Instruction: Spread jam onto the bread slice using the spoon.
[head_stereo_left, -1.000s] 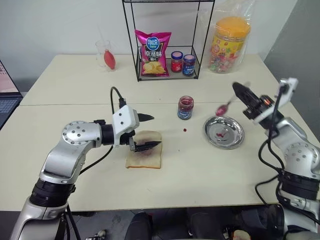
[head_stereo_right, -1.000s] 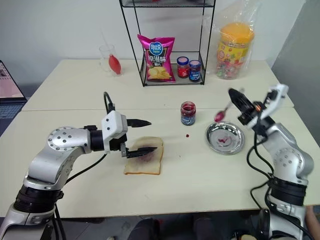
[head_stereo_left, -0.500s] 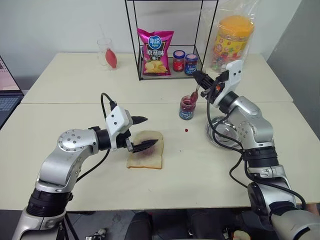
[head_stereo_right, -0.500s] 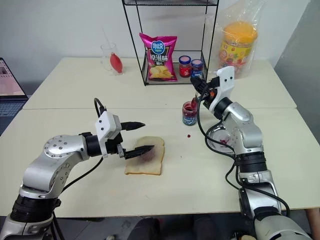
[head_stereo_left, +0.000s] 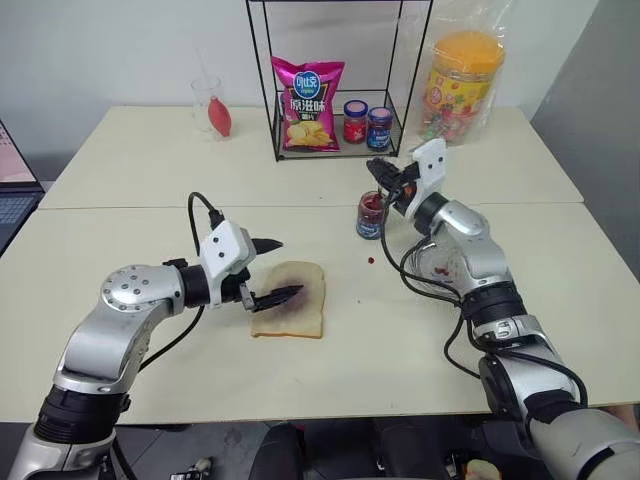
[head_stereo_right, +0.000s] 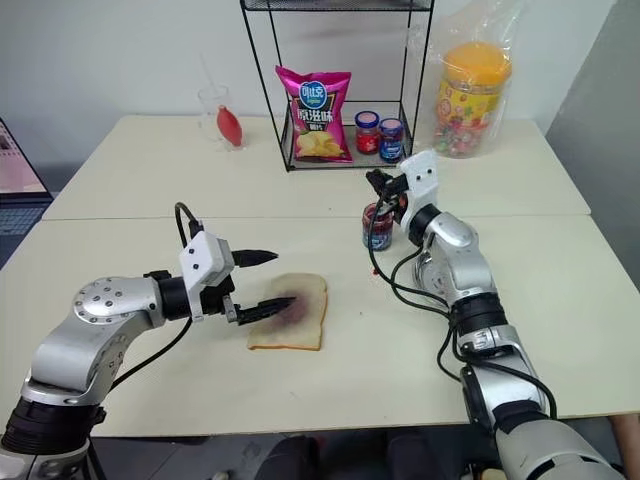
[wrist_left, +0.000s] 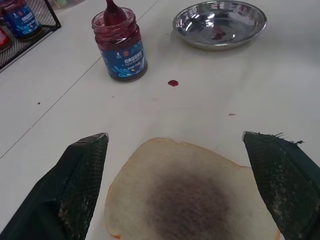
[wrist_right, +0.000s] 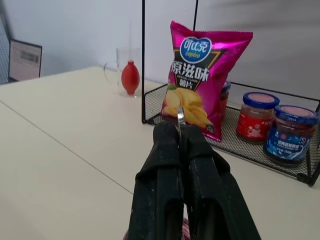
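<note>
Gripping: my right gripper (head_stereo_left: 378, 170) is clenched on the spoon (wrist_left: 111, 11); the right wrist view shows a sliver of silver handle pinched between its two black fingers (wrist_right: 165, 165).
Spoon bowl: my left wrist view shows it, red with jam, dipped in the mouth of the open jam jar (wrist_left: 120, 46); from the head views I make it out less clearly behind the gripper.
Left gripper: my left gripper (head_stereo_left: 272, 270) is released, jaws spread wide and holding nothing. In the head views one finger sits over the near left edge of the bread slice (head_stereo_left: 290, 313); I cannot tell if it touches.
Bread: square, pale crumb with tan crust, flat on the table (head_stereo_left: 150, 190), a dull purple-red stain soaked into its centre. My left wrist view frames it between the two fingers, whose pads look rough and netted.
Jam jar: small clear glass cylinder, blue label, glossy dark red inside, standing beyond the bread and to its right.
Drip: one red spot (wrist_left: 173, 83) lies between jar and bread.
Dish: round shiny metal dish (wrist_left: 220, 22) with red smears, right of the jar; the head views have my right arm across it.
Rack: black wire rack (head_stereo_left: 335, 80) at the back holds a glossy pink crisp bag (wrist_right: 205, 75) and two lidded jars (wrist_right: 277, 130), red and blue capped.
</note>
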